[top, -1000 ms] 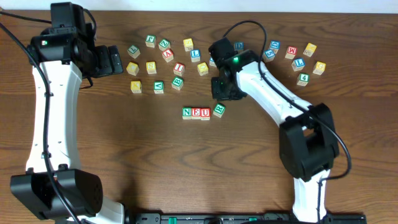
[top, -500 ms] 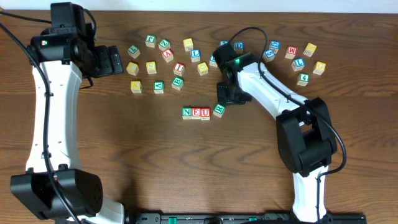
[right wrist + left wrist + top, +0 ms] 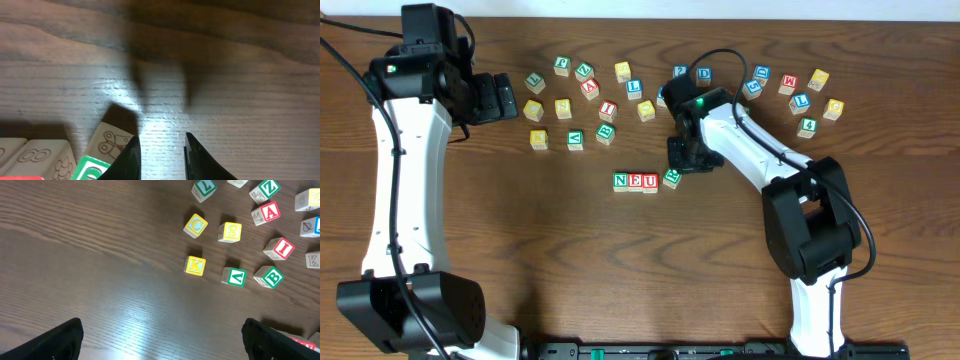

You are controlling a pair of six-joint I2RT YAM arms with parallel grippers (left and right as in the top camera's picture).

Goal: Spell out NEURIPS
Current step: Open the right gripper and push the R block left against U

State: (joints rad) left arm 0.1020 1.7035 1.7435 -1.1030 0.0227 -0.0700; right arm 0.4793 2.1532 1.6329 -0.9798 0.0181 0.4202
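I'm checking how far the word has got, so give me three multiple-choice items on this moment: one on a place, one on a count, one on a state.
1. Where is the green R cube?
A. Beside the U at the row's end, turned askew
B. At the row's other end, squarely aligned
C. On top of another cube

2. How many cubes stand squarely in the row?
A. Three
B. Five
C. Seven

3. The left gripper is:
A. shut on a cube
B. wide open, holding nothing
C. shut and empty

Answers:
1 A: the overhead view shows the R cube tilted just past the U.
2 A: only N, E and U are aligned.
3 B: its wrist view shows the fingers far apart, with only bare table between them.
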